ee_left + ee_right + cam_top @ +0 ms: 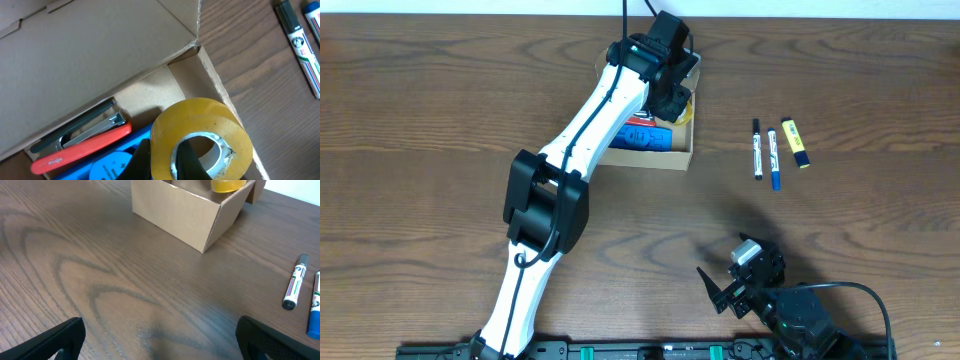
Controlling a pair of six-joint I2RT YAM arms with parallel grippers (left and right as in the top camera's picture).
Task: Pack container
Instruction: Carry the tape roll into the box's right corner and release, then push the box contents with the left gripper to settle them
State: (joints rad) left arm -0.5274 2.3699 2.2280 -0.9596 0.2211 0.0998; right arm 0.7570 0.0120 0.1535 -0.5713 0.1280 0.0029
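The container (670, 155), a tan cardboard box with its flap lid (90, 50) standing open, sits at the back of the table. My left gripper (675, 100) reaches into its right end, shut on the wall of a yellow tape roll (200, 135), one finger inside the core and one outside. The roll hangs just above the box's right corner. Inside lie a red stapler (80, 147) and a blue item (110, 165). My right gripper (160, 345) stands open over bare wood near the front edge, holding nothing. From there the container (185, 215) and tape roll (227, 185) show far ahead.
Right of the box lie a black marker (757, 148), a blue marker (773, 158) and a yellow highlighter (796, 143), side by side on the wood. The white left arm (590, 130) stretches diagonally from the front edge to the box.
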